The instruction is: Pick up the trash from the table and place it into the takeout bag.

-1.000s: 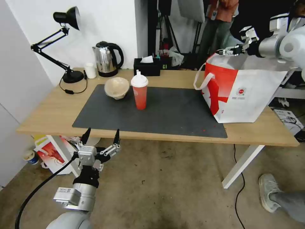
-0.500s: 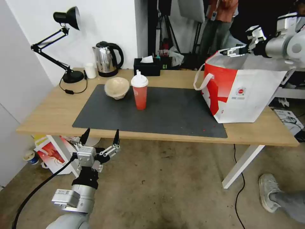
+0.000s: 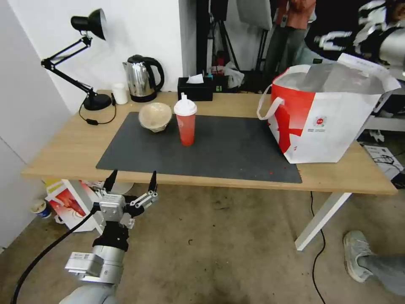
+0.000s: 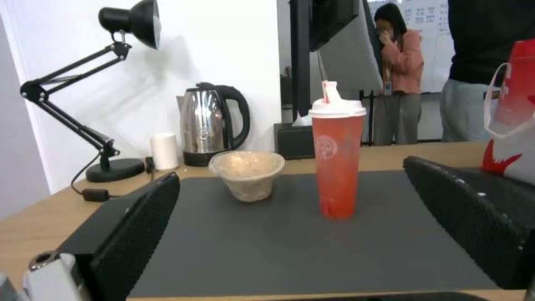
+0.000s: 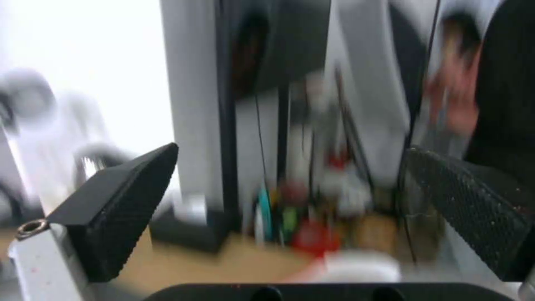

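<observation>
Two tools gape wide: left tool in front of table; right tool above takeout bag.

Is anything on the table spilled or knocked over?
Mostly no. The red drink cup stands upright on the mat. The beige paper bowl beside it is upright on its base, mouth facing up, and small red specks dot the mat near the takeout bag.

Colours on the table — light wood top, white legs, dark grey mat. Drink cup red, white domed lid. Paper bowl beige. Takeout bag white with a red panel, white loop handles, small round red logo, silvery lining. Tissue box black. Left gripper — black textured fingers, silver body.
</observation>
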You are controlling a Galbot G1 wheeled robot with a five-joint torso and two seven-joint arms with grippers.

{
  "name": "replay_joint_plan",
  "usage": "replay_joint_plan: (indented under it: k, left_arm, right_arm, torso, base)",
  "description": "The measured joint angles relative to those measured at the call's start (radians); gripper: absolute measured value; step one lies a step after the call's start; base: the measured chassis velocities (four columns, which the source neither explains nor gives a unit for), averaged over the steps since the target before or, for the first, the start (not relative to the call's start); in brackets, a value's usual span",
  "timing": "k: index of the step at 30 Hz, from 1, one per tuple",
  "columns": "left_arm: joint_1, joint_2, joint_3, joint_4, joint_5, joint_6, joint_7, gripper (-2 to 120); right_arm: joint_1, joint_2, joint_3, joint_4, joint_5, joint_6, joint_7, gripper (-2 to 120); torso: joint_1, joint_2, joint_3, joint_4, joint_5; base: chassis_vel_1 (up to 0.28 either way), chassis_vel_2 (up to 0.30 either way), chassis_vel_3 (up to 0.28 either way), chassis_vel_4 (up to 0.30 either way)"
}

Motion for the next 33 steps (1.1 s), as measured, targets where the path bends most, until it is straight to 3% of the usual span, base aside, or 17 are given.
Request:
replay_joint_plan:
  k: [1, 3, 6, 10, 12, 15, 18, 19, 21, 22, 25, 26, 28, 33]
  left_arm:
    - [0.000, -0.001, 0.000, 0.002, 0.000, -0.001, 0.000, 100]
    - [0.000, -0.001, 0.000, 0.002, 0.000, -0.001, 0.000, 100]
    - [0.004, -0.015, -0.010, 0.003, -0.001, -0.004, 0.000, 100]
    - [0.013, -0.031, -0.022, -0.005, -0.002, -0.007, 0.000, 100]
    - [0.019, -0.043, -0.030, -0.012, -0.002, -0.009, 0.000, 100]
    - [0.022, -0.046, -0.033, -0.013, -0.002, -0.010, 0.000, 100]
    - [0.023, -0.055, -0.034, -0.014, -0.001, -0.012, 0.000, 100]
    - [0.023, -0.055, -0.034, -0.014, -0.001, -0.012, 0.000, 100]
    - [0.025, -0.057, -0.035, -0.013, 0.001, -0.016, 0.000, 100]
    - [0.025, -0.057, -0.035, -0.013, 0.001, -0.016, 0.000, 100]
    - [0.026, -0.062, -0.034, -0.011, 0.004, -0.022, 0.000, 100]
    - [0.026, -0.062, -0.034, -0.011, 0.004, -0.022, 0.000, 100]
    - [0.026, -0.065, -0.033, -0.011, 0.006, -0.022, 0.000, 100]
    - [0.027, -0.066, -0.031, -0.012, 0.010, -0.023, 0.001, 100]
  right_arm:
    - [-0.082, -0.007, 0.074, 0.070, 0.000, 0.049, 0.049, 100]
    - [-0.095, -0.008, 0.085, 0.081, 0.000, 0.056, 0.058, 100]
    - [-0.286, 0.003, 0.189, 0.265, -0.102, 0.193, 0.238, 100]
    - [-0.370, 0.043, 0.231, 0.347, -0.196, 0.248, 0.309, 100]
    - [-0.525, 0.096, 0.304, 0.462, -0.297, 0.293, 0.393, 100]
    - [-0.597, 0.121, 0.341, 0.501, -0.341, 0.309, 0.416, 100]
    - [-0.967, 0.269, 0.515, 0.635, -0.616, 0.393, 0.431, 100]
    - [-0.967, 0.269, 0.515, 0.635, -0.616, 0.393, 0.431, 100]
    - [-1.149, 0.356, 0.544, 0.690, -0.758, 0.450, 0.429, 100]
    - [-1.149, 0.356, 0.544, 0.690, -0.758, 0.450, 0.429, 100]
    - [-1.302, 0.486, 0.543, 0.738, -0.957, 0.521, 0.438, 100]
    - [-1.302, 0.486, 0.543, 0.738, -0.957, 0.521, 0.438, 100]
    - [-1.374, 0.565, 0.502, 0.743, -1.070, 0.552, 0.451, 100]
    - [-1.448, 0.651, 0.387, 0.740, -1.183, 0.585, 0.464, 100]
  torso:
    - [0.000, 0.000, 0.000, -0.0004, 0.0001]
    - [0.000, 0.000, 0.000, -0.0004, 0.0002]
    - [0.000, 0.000, 0.000, -0.0004, 0.0003]
    - [0.000, 0.000, 0.000, 0.0006, 0.0002]
    - [0.000, 0.000, 0.000, 0.0004, 0.0002]
    - [0.000, 0.000, 0.000, 0.0001, 0.0002]
    - [0.000, 0.000, 0.000, -0.0002, 0.0006]
    - [0.000, 0.000, 0.000, -0.0002, 0.0006]
    - [0.000, 0.000, 0.000, -0.0006, 0.0008]
    - [0.000, 0.000, 0.000, -0.0006, 0.0008]
    - [0.000, 0.000, 0.000, -0.0001, -0.0003]
    - [0.000, 0.000, 0.000, -0.0001, -0.0003]
    - [0.000, 0.000, 0.000, -0.0001, 0.0003]
    - [0.000, 0.000, 0.000, 0.0001, 0.0001]
  base:
    - [0.000, 0.000, 0.000, 0.000]
    - [0.000, 0.000, 0.000, 0.000]
    - [0.000, 0.000, 0.000, 0.000]
    - [0.000, 0.000, 0.000, 0.000]
    - [0.000, 0.000, 0.000, 0.000]
    - [0.000, 0.000, 0.000, 0.000]
    - [0.000, 0.000, 0.000, 0.000]
    - [0.000, 0.000, 0.000, 0.000]
    - [0.000, 0.000, 0.000, 0.000]
    - [0.000, 0.000, 0.000, 0.000]
    - [0.000, 0.000, 0.000, 0.000]
    - [0.000, 0.000, 0.000, 0.000]
    - [0.000, 0.000, 0.000, 0.000]
    - [0.000, 0.000, 0.000, 0.000]
